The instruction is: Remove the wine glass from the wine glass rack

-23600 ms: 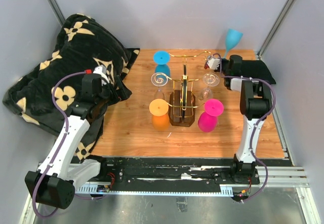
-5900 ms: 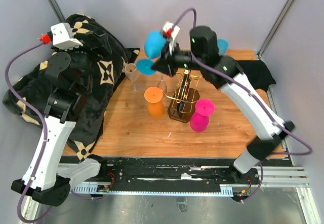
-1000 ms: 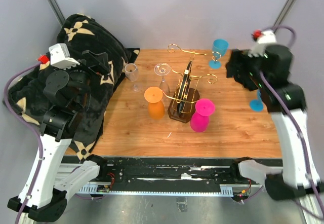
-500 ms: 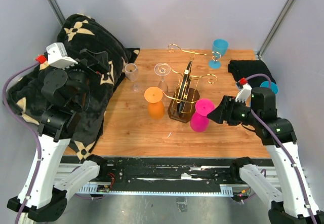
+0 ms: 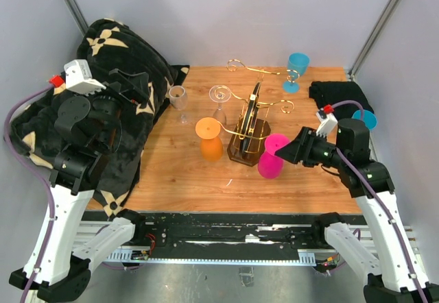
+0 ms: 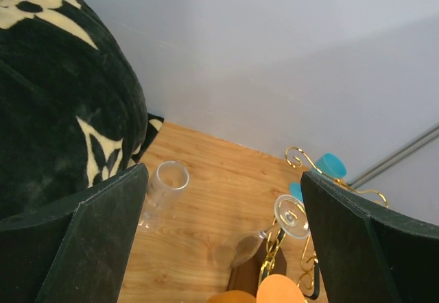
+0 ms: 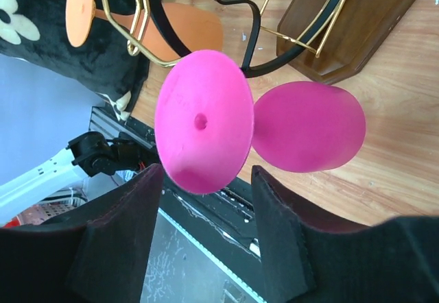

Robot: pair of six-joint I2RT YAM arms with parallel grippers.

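Robot lab test cell, grey panel walls point(image 5: 240, 15), aluminium frame rail point(image 5: 274, 238), wooden tabletop point(image 5: 185, 173)

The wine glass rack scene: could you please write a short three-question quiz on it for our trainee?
1. True or false: the left gripper holds a glass.
2. The glass right in front of the right gripper is: A orange, B pink, C blue.
3. How many coloured glasses hang on the rack?

Key:
1. False: its jaws are wide open and empty.
2. B, the pink glass.
3. Two: the orange glass and the pink glass.
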